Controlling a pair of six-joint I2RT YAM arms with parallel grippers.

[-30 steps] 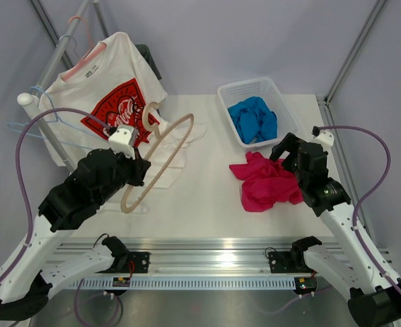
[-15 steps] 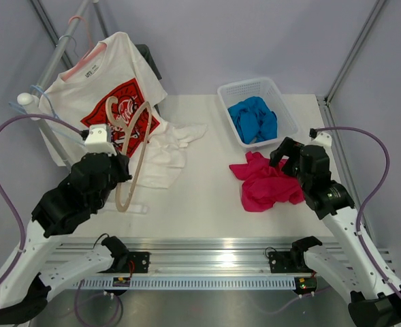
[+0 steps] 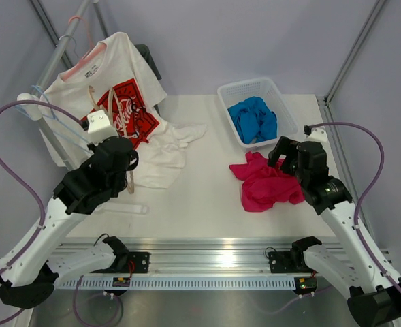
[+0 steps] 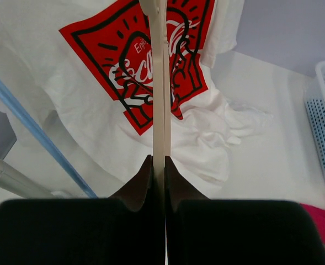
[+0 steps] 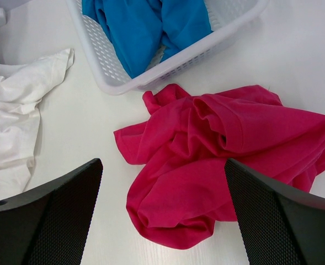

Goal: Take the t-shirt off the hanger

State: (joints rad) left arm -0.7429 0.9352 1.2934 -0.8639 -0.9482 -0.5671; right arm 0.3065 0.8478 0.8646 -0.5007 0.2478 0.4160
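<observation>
Left gripper [image 4: 158, 165] is pinched narrow on the pale wooden hanger [image 4: 161, 110], which it holds edge-on well left of the white basket [image 3: 282, 102]. Right gripper [image 5: 163, 163] stands wide over the magenta t-shirt [image 5: 223, 143], holding nothing. The t-shirt lies crumpled on the desk [image 3: 207, 184] just in front of the basket, off the hanger. A blue garment [image 3: 253, 119] fills the basket. Far left of the basket, a white t-shirt with a red print [image 4: 96, 99] hangs at the rail

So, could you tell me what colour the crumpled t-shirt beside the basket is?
The t-shirt is plain magenta, no print; the right wrist view shows it best.
</observation>
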